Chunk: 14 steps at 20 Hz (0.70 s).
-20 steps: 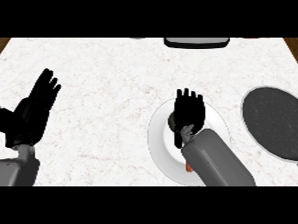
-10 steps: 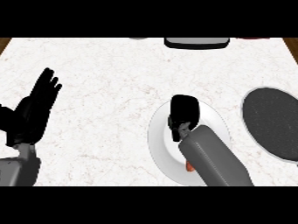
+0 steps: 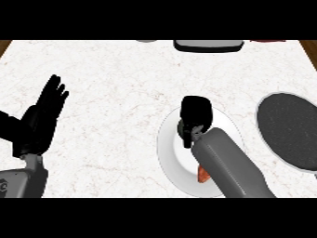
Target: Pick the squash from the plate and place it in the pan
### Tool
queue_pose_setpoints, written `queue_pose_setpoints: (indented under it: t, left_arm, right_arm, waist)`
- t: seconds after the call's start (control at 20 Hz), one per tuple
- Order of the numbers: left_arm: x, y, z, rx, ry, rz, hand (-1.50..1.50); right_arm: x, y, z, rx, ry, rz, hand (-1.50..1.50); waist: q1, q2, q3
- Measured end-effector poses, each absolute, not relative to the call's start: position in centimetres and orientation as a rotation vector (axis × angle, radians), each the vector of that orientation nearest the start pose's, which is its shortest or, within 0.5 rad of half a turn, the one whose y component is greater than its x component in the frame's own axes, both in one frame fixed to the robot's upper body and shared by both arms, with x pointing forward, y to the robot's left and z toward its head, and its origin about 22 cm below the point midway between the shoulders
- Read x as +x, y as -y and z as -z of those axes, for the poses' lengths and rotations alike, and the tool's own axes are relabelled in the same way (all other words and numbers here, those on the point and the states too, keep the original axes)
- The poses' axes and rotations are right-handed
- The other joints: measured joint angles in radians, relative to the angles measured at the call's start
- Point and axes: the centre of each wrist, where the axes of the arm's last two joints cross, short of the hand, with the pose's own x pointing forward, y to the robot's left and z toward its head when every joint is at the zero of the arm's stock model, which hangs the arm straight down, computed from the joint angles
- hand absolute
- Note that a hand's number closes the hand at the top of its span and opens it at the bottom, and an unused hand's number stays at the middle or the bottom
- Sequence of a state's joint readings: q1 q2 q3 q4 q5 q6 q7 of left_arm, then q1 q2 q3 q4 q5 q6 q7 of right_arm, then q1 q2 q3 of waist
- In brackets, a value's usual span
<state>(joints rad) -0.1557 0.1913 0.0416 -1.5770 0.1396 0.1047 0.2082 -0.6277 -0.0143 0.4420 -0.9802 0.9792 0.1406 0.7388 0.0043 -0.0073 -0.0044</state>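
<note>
Head view showing right hand [image 3: 194,122] curling clenched over the plate [image 3: 169,149], squash [image 3: 202,175] peeking beneath its forearm, pan [image 3: 295,131] lying rightward.

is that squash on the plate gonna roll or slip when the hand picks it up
Hard to judge: only an orange tip of the squash shows under the right forearm. Its tapered end suggests it may roll sideways on the smooth white plate. The right hand, fingers curled above it, hides any contact.

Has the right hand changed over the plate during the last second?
Yes. The right hand has curled its fingers down toward the plate; earlier they pointed straight at the counter's far edge.
</note>
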Motion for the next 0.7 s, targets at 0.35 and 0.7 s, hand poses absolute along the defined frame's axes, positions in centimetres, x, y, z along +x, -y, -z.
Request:
queue_pose_setpoints:
  t: [0.35,0.7]
  left_arm:
    - [27.2,-27.5,-4.9,0.123,1.505,-0.068,0.00]
    - [26.9,-28.3,-5.6,0.140,1.506,-0.075,0.00]
  right_arm:
    - [26.5,8.2,-1.4,-0.784,1.069,-1.336,1.50]
    - [20.1,11.0,-6.9,-0.958,1.330,-1.337,1.50]
  waist:
    - [-0.033,-0.008,0.002]
    - [-0.046,-0.011,0.003]
